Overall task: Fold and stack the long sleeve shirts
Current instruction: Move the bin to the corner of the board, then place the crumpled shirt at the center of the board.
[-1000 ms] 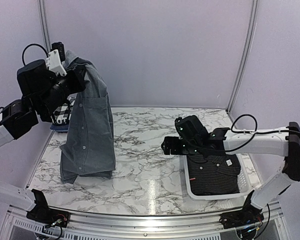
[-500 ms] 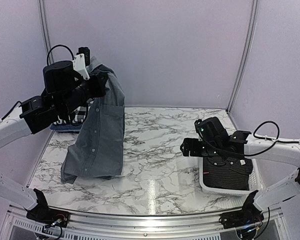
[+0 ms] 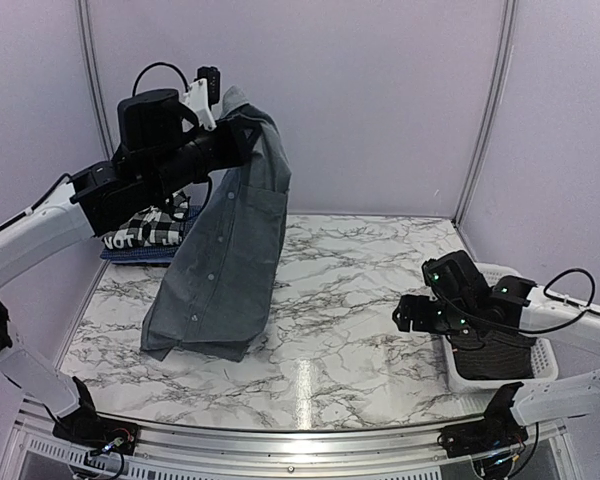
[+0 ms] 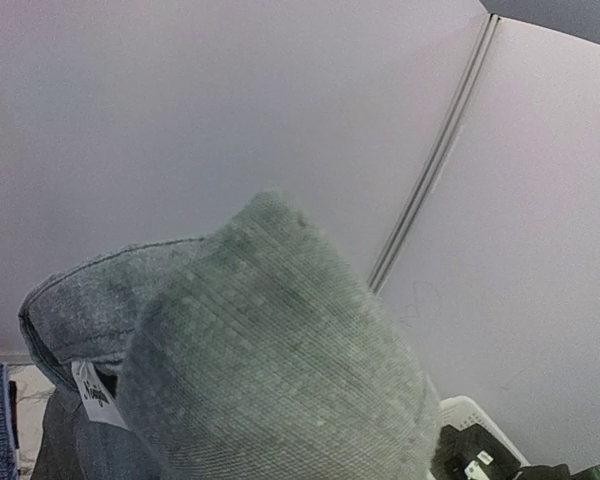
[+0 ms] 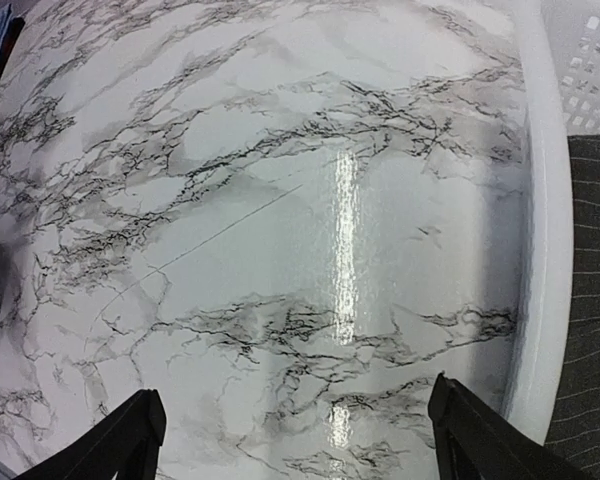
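Mid-grey button-front shirt (image 3: 225, 265) held high by the collar, pinched in the left gripper (image 3: 232, 135), hem draped on the marble table (image 3: 350, 300), right gripper (image 5: 295, 435) spread wide beside the white basket (image 5: 540, 250), charcoal shirt (image 3: 495, 352) laid inside

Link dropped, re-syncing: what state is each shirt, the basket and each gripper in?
grey shirt: unfolded, hanging, hem on the table
checked shirt: folded, atop the blue shirt
blue shirt: flat, bottom of that pile
charcoal shirt: in the basket
basket: upright
left gripper: raised, shut on the grey shirt
right gripper: open, empty
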`<state>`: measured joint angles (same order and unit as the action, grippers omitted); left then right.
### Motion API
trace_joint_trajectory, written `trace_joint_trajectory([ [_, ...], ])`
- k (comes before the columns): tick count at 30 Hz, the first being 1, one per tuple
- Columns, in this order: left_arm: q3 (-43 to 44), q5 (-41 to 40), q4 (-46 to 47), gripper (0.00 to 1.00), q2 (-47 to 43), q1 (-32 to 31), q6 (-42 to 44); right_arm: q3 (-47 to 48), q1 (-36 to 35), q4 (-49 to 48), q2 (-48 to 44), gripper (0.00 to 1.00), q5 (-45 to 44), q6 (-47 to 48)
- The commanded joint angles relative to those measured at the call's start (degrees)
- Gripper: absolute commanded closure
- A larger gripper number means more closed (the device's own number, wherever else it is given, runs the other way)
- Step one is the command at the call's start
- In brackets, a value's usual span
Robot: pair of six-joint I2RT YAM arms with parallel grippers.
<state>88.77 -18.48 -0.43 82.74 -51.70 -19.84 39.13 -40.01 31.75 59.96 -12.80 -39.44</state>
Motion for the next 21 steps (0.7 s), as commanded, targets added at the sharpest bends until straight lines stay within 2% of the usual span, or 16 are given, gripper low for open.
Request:
trace_joint_trajectory([
  [1, 11.4, 8.0, 2.9, 1.0, 5.0, -2.8, -0.2, 1.7, 0.6, 6.1, -3.2, 0.09, 0.1, -1.0],
  [6, 25.9, 12.4, 1.3, 1.0, 10.2, -7.1, 1.4, 10.2, 0.5, 5.9, -3.0, 0.09, -1.5, 0.7],
  [10, 28.9, 13.4, -1.6, 1.0, 10.6, -5.1, -2.6, 15.5, 0.6, 4.8, -0.7, 0.09, -3.2, 3.3],
  [11, 27.9, 14.7, -2.3, 1.0, 10.3, -2.7, -5.5, 16.5, 0.5, 4.4, 0.3, 0.09, -3.5, 4.0],
  [15, 15.1, 23.6, -0.8, 1.0, 9.7, 9.0, -16.3, 18.6, 0.6, 1.3, 4.8, 0.09, -2.6, 6.3],
  [17, 9.7, 31.7, -0.1, 0.99, 11.9, 14.9, -19.7, 18.7, 0.8, -1.3, 7.7, 0.08, -1.9, 7.4],
  [19, 3.9, 41.1, 5.5, 0.83, 15.9, 20.4, -22.4, 19.2, 1.1, -3.4, 11.9, 0.08, -0.8, 8.7],
  [21, 0.9, 43.9, 4.8, 0.55, 20.1, 24.3, -22.1, 19.9, 1.2, -5.2, 15.8, 0.08, -0.2, 9.7],
])
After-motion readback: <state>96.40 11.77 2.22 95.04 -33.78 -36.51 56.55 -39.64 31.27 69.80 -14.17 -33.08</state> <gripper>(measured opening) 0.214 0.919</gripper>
